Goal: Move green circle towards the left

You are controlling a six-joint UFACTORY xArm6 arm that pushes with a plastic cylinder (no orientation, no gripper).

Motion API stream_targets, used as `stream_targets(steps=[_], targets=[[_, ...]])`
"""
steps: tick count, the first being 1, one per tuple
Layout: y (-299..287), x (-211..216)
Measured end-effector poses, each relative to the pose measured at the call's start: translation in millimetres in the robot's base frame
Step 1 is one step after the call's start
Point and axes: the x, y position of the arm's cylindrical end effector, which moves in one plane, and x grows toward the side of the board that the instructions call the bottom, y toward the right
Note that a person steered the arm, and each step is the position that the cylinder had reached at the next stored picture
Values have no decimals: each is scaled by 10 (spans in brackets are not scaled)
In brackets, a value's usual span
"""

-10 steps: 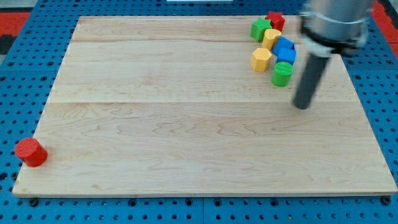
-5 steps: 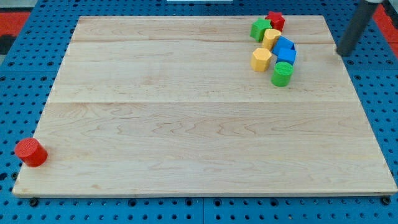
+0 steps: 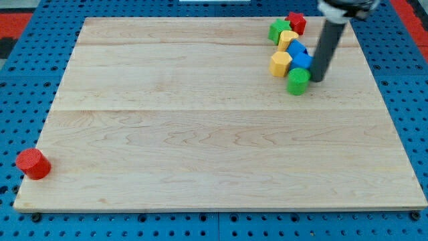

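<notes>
The green circle [image 3: 298, 81] sits near the table's [image 3: 200, 134] top right, just below a yellow block [image 3: 281, 64] and blue blocks [image 3: 301, 57]. We judge it light, rigid, easy-sliding. We have no jaws; our tip [image 3: 317, 79] presses its right side.

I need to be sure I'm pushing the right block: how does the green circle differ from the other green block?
The green circle is a round cylinder; the other green block looks angular. The circle sits at the cluster's bottom edge, below the yellow block; the other sits near the view's top, beside the red block. My tip is right beside the circle, on its right, and far from the other. Both are green.
</notes>
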Motion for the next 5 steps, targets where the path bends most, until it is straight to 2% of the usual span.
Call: stream_targets(steps=[1, 2, 3, 4, 5], targets=[[-1152, 47], [-963, -11], [-335, 30], [-656, 540], [-1684, 620]])
